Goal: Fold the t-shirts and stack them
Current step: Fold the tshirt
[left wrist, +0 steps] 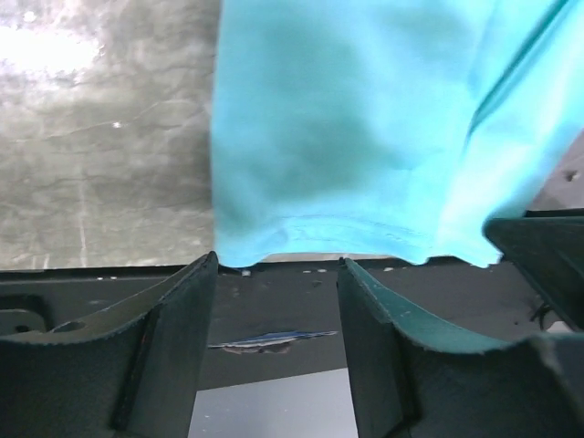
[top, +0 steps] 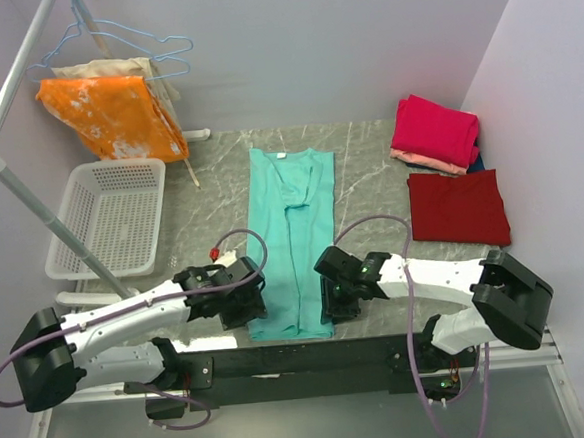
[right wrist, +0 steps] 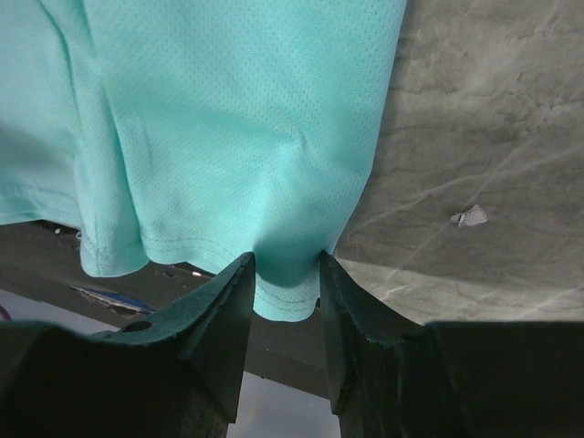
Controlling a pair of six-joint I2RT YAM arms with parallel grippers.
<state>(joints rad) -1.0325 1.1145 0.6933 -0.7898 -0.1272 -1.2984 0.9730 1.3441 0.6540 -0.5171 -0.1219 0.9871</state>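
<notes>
A teal t-shirt [top: 291,229] lies flat on the grey table as a long, narrow strip with its sides folded in, collar at the far end. Its near hem [left wrist: 365,233] reaches the table's front edge. My left gripper [top: 246,304] [left wrist: 278,263] stands open at the hem's left corner, fingertips just short of the cloth. My right gripper [top: 335,296] [right wrist: 285,263] is open at the right corner, with the hem [right wrist: 287,297] hanging between its fingers. A dark red t-shirt [top: 459,207] lies folded at the right. Behind it, a magenta one [top: 434,129] rests on a salmon one [top: 423,160].
A white mesh basket [top: 71,209] stands at the left. An orange blotched cloth [top: 114,116] and a beige cloth [top: 151,68] hang on hangers at the back left. A white pole [top: 30,197] slants across the left side. The dark front rail [left wrist: 274,301] runs under the hem.
</notes>
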